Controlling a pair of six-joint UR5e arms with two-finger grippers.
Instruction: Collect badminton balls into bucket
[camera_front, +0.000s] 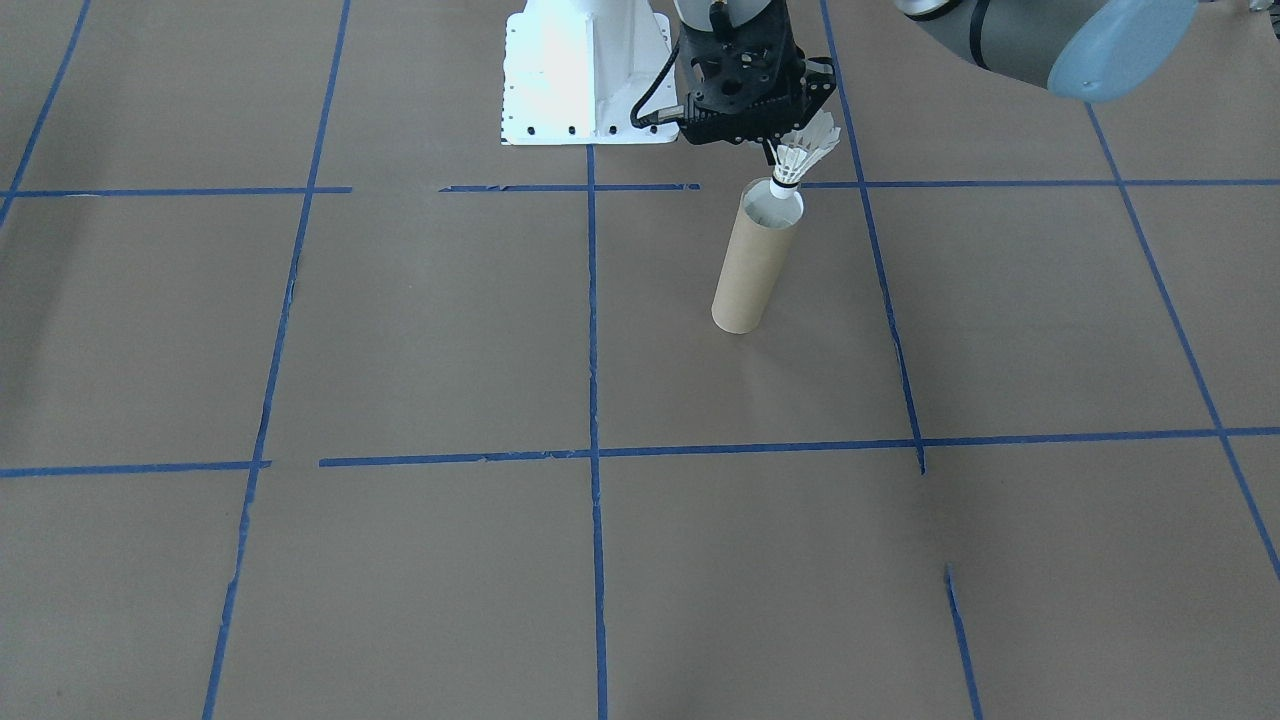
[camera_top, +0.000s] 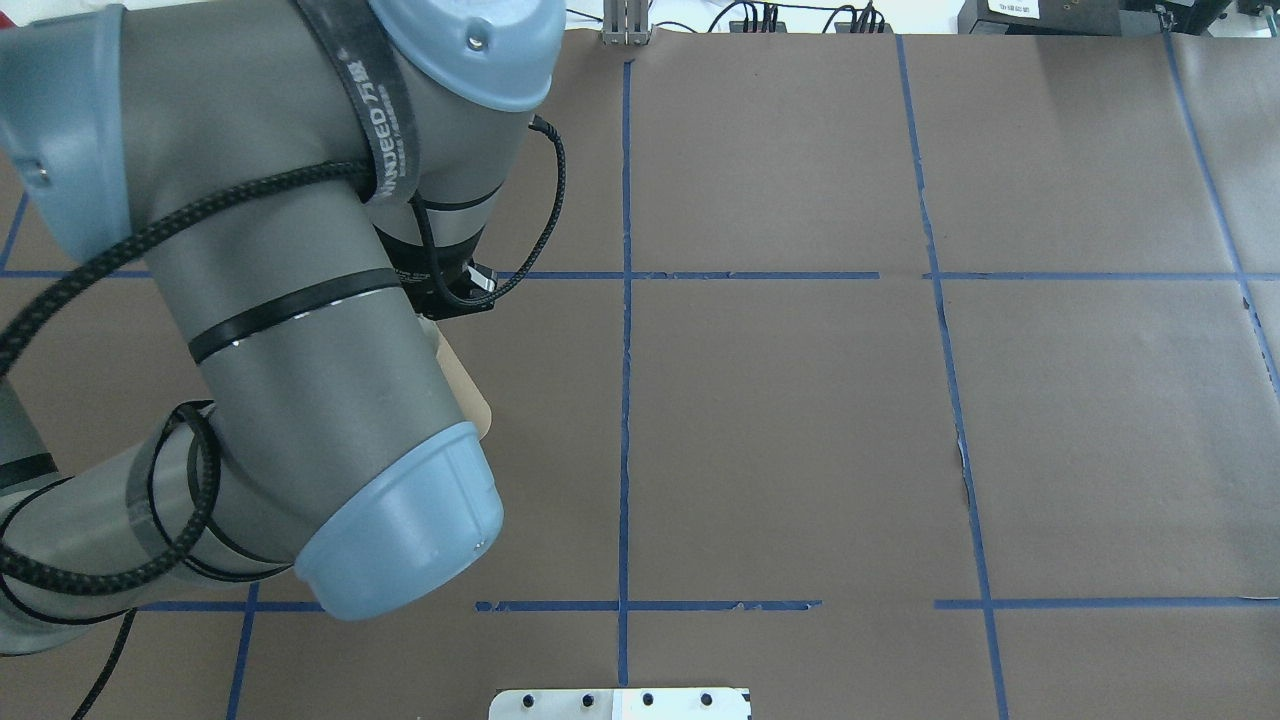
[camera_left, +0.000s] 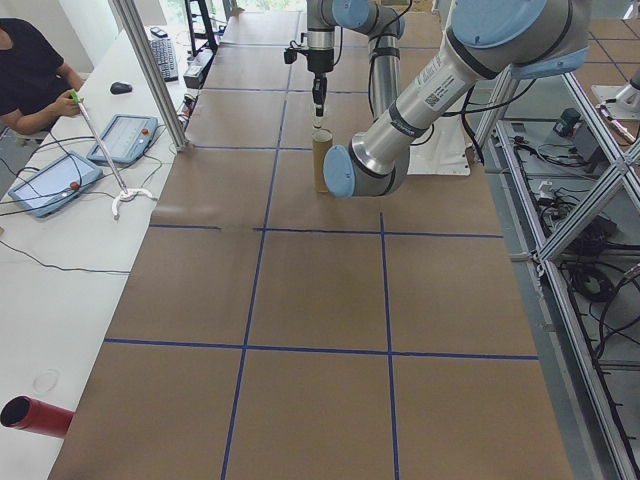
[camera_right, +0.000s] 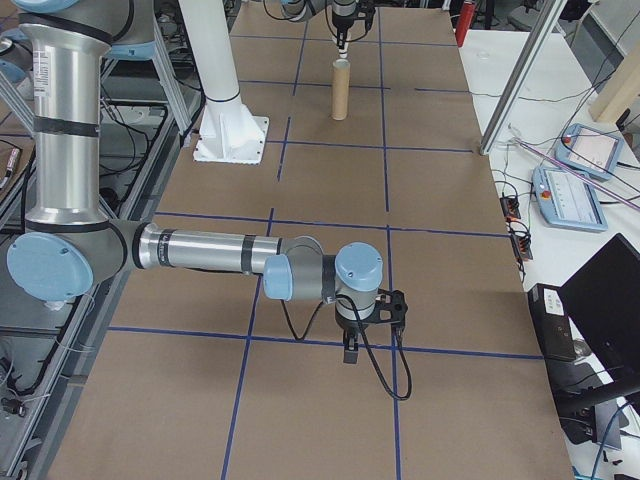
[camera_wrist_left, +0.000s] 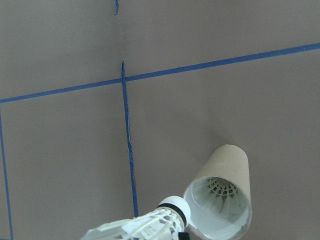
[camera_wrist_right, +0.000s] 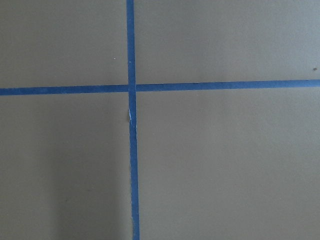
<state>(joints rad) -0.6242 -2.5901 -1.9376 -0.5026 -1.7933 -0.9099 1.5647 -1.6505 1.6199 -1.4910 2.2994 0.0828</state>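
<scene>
From my remote station, the left claw (camera_front: 800, 140) at the upper centre of the front-facing view is clamped on the feathers of a white shuttlecock (camera_front: 800, 165), its cork tip pointing down and just at the round mouth of the brown cardboard tube (camera_front: 755, 258), which stands upright on the paper-covered counter (camera_front: 400, 330) beside a blue tape line (camera_front: 592, 330). The left wrist view, lower right of the frame, shows the tube's pale inside with another shuttlecock (camera_wrist_left: 221, 189) already sitting down in it. The white metal base (camera_front: 580, 80) sits at the top of the front-facing view, left of the claw. The right claw (camera_right: 352, 352) hangs low over the counter in the lower middle of the right-side view, well apart from the tube; I cannot tell whether it is apart or together.
</scene>
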